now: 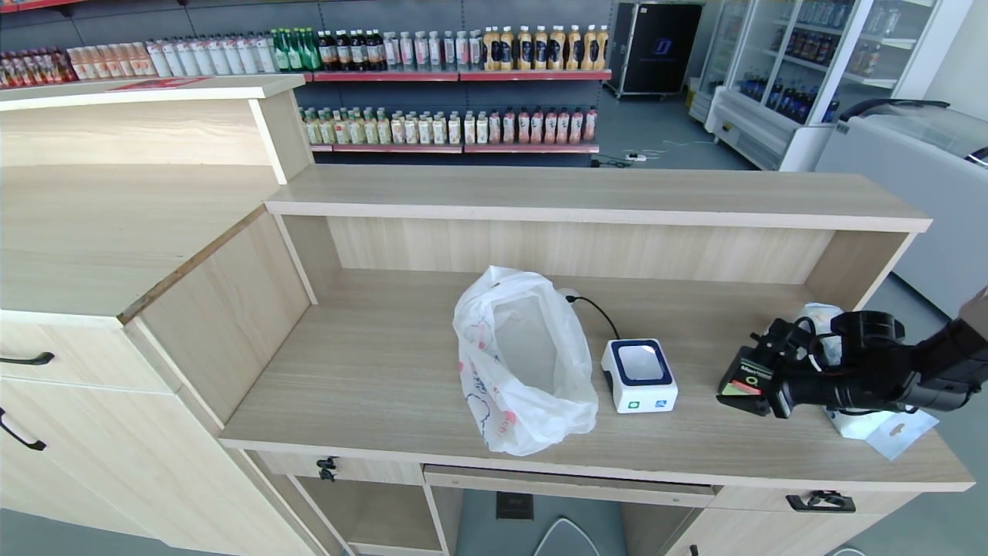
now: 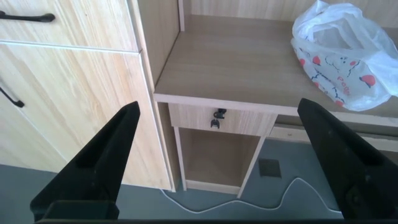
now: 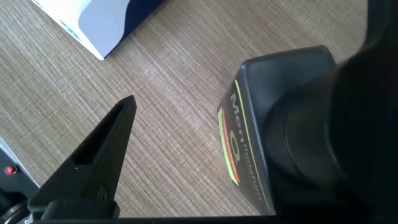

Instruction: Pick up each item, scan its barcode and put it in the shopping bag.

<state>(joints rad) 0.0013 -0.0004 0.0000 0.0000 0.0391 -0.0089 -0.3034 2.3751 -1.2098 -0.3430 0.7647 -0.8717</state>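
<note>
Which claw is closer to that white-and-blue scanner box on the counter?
Right. The right gripper hangs just beside the white-and-blue scanner box; the left gripper is off the front left corner of the wooden counter.

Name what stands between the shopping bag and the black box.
The scanner stands between the shopping bag and the black box, seen in the head view.

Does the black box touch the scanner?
Apart. The head view shows bare counter between the black box and the scanner.
</note>
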